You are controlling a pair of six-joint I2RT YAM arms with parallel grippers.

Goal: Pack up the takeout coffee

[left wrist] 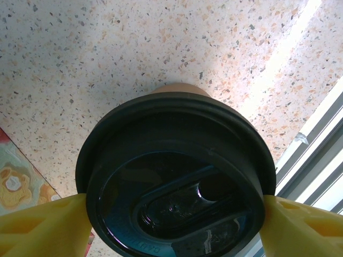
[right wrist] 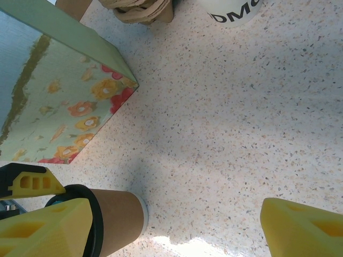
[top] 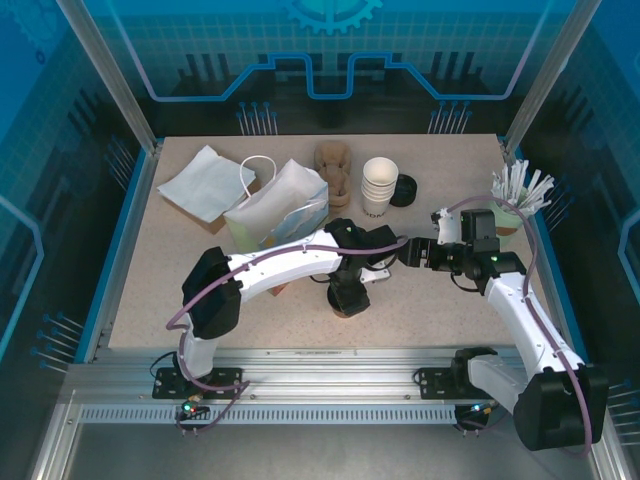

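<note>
While the left gripper (left wrist: 174, 227) clamps the takeout coffee (left wrist: 177, 155), the right gripper (right wrist: 177, 227) stands wide open, empty.

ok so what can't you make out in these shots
Top view: coffee cup mostly hidden under the left arm.
Left wrist view: cup's body mostly hidden by its lid; unclear whether the left pincer presses it.
Right wrist view: white cup cut off by top edge.
</note>
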